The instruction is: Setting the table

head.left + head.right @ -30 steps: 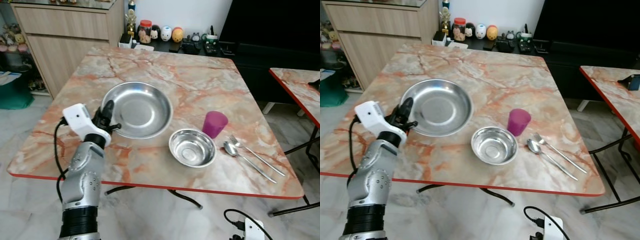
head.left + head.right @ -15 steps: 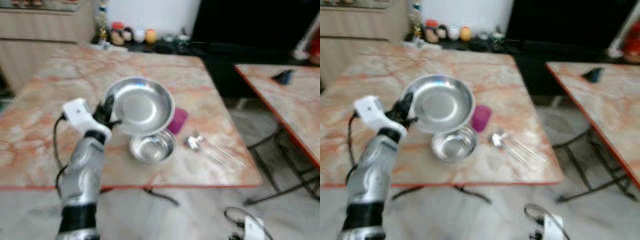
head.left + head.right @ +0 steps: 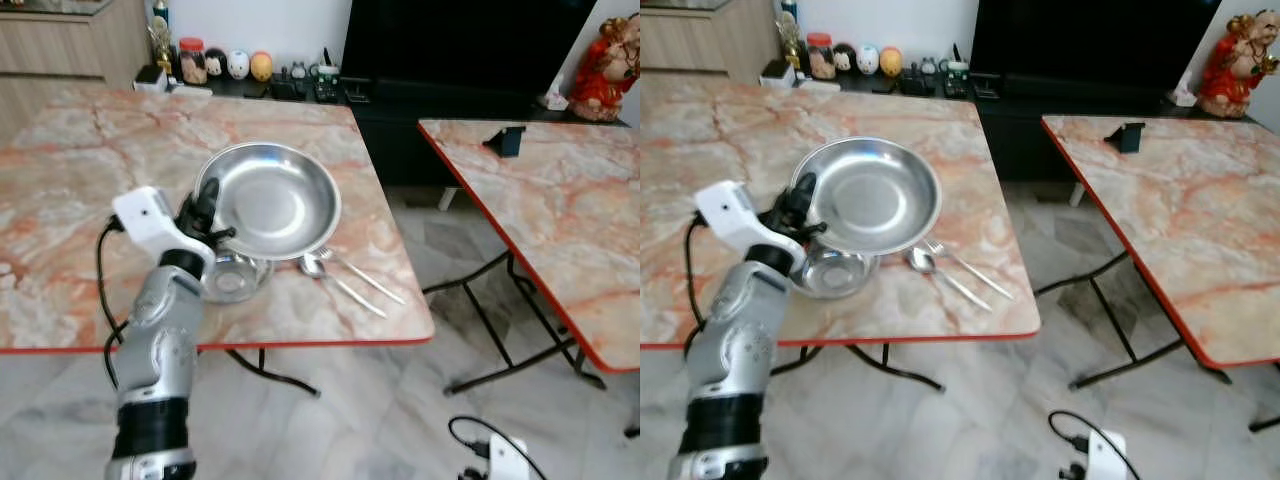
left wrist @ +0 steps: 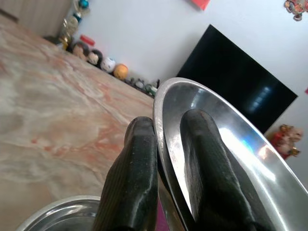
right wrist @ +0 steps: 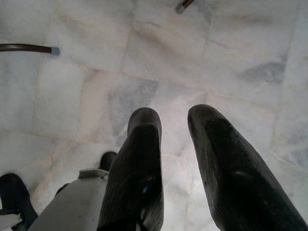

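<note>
Left eye view: left hand (image 3: 205, 205) pinches the rim of the steel plate (image 3: 272, 200), held tilted above the small bowl (image 3: 235, 278); spoon (image 3: 325, 274) and fork (image 3: 362, 278) lie beside on the surface (image 3: 60, 200)

Left wrist view: fingers (image 4: 132, 178) straddle one thin edge (slip risk; plate could drop onto bowl)

Right wrist view: right hand (image 5: 173, 125) idle, parted, over floor (image 5: 96, 96)

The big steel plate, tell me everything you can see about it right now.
The big steel plate is round, shallow and shiny, with a wide raised rim, and looks like stainless steel. It is empty. The left gripper pinches its rim, one black finger on the inside, one on the outside, holding it lifted and tilted above the marble table. It hangs over the small steel bowl and hides part of it; spoon and fork lie beside.
</note>
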Controlling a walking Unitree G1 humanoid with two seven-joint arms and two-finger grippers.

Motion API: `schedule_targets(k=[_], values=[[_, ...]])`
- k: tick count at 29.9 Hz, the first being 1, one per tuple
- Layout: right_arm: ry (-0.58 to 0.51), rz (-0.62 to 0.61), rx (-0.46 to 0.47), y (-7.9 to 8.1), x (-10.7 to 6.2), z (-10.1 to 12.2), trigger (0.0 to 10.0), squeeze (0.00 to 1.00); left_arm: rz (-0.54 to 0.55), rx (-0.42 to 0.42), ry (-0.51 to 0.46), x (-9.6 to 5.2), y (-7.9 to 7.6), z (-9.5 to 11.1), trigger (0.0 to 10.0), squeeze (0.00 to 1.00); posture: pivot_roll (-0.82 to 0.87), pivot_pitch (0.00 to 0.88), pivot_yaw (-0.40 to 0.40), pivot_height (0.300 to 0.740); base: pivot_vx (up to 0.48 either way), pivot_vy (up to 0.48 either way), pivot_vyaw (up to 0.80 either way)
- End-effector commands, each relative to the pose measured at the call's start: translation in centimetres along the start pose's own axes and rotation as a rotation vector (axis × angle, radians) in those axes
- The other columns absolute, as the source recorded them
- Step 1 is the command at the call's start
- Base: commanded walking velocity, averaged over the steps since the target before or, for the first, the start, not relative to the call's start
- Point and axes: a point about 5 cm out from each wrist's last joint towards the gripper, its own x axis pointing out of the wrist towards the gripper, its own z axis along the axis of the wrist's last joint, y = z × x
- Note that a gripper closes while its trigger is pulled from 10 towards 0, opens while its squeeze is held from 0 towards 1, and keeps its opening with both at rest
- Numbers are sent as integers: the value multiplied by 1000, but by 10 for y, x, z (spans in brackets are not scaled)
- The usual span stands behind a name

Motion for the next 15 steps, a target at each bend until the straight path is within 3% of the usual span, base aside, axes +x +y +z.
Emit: schedule_targets(k=[1,15], values=[[-8,-21,2,-8,0,2,10000,0,-53,-35,-28,3,-16,3,10000,0,123,0,-119,740,0,-311,0],[-4,-23,2,-7,-1,0,10000,0,-82,-32,-10,4,-21,-1,10000,0,115,0,-108,740,0,-295,0]])
